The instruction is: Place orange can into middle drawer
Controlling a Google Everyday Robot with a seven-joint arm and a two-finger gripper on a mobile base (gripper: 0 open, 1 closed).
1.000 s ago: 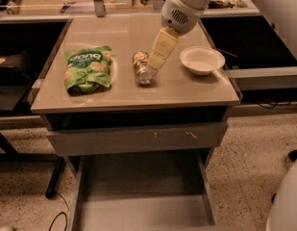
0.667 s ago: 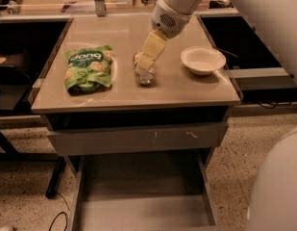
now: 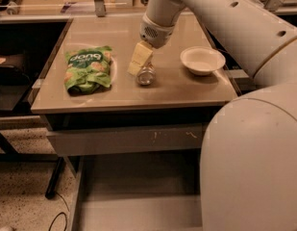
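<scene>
The orange can (image 3: 146,74) lies on the tabletop near the middle, its shiny silver end facing the camera; most of its body is hidden behind the gripper. My gripper (image 3: 138,65), with pale yellow tips, comes down from the upper right and sits right over the can's upper left side, touching or nearly touching it. The middle drawer (image 3: 133,196) is pulled open below the table, its flat grey floor bare.
A green snack bag (image 3: 88,69) lies left of the can. A white bowl (image 3: 202,60) stands to the right. The grey drawer front (image 3: 129,139) with whitish scratches sits under the table (image 3: 114,97) edge. My arm's large white body (image 3: 253,153) fills the right side.
The gripper has moved left and down onto the can. The arm's body now covers more of the right side. The can, bag and bowl have stayed in place.
</scene>
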